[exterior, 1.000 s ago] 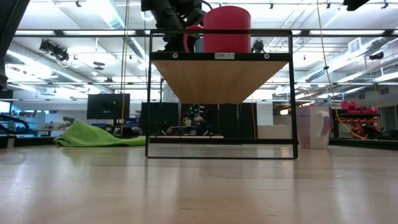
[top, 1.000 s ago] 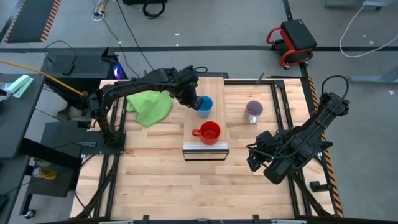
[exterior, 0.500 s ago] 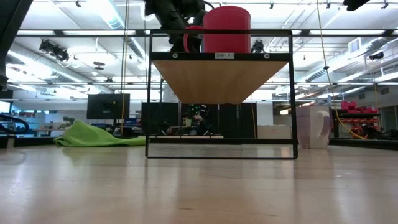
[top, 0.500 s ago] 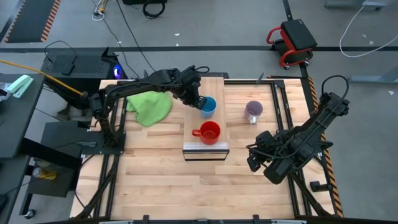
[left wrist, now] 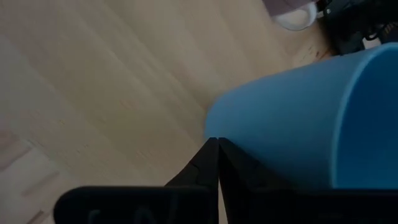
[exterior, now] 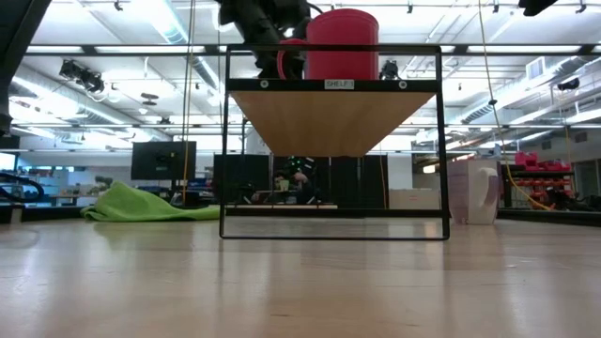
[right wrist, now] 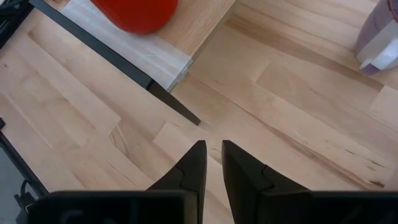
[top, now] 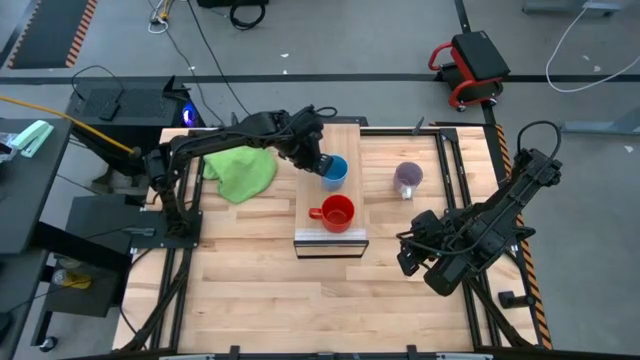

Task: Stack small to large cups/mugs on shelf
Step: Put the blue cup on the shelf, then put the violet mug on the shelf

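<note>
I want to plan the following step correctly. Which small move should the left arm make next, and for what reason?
Probably open and grip the blue cup, then carry it over the red mug. The left gripper is shut and empty beside the cup at the far end of the shelf, and the smaller cup seemingly belongs inside the mug. The right gripper waits over the table, beside the shelf.

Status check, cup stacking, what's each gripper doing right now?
Left gripper shut, empty, beside blue cup over shelf. Right gripper idle, empty. Red mug shelved. Purple mug on table.

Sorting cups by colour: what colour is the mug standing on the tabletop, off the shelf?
Translucent purple-grey mug; the high view shows it best.
</note>
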Motion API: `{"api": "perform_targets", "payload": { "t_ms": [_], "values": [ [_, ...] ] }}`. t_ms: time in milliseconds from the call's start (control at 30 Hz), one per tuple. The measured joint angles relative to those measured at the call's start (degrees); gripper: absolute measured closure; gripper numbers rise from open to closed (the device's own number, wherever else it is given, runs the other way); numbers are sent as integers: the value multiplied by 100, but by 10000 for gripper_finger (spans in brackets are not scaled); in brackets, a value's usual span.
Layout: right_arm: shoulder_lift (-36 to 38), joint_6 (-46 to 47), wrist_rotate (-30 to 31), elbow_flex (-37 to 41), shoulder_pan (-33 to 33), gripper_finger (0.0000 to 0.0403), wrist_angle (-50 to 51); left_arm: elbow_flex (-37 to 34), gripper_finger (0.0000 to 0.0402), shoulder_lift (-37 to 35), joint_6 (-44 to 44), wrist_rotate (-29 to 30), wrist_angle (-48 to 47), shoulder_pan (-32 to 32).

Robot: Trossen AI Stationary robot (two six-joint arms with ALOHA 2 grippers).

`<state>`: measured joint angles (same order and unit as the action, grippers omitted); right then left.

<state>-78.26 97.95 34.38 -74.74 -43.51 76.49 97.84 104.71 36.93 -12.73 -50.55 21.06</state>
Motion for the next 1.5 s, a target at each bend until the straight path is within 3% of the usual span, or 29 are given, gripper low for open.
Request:
{"api": "perform_targets", "payload": {
  "t_ms": [700, 1033, 1267, 1500],
  "values": [
    [0, 92, 6, 0, 0, 346, 2, 0, 382, -2, -13, 0, -139, -38],
    [6, 91, 5, 0, 81, 346, 7, 0, 386, -130, -314, 107, -861, 262],
    [364, -105, 10, -84, 522, 346, 15, 0, 383, -582, -702, 167, -1307, 391],
    [1096, -719, 11, -218, 1466, 346, 28, 2, 373, -1106, -1153, 964, -2244, 396]
  ]
}}
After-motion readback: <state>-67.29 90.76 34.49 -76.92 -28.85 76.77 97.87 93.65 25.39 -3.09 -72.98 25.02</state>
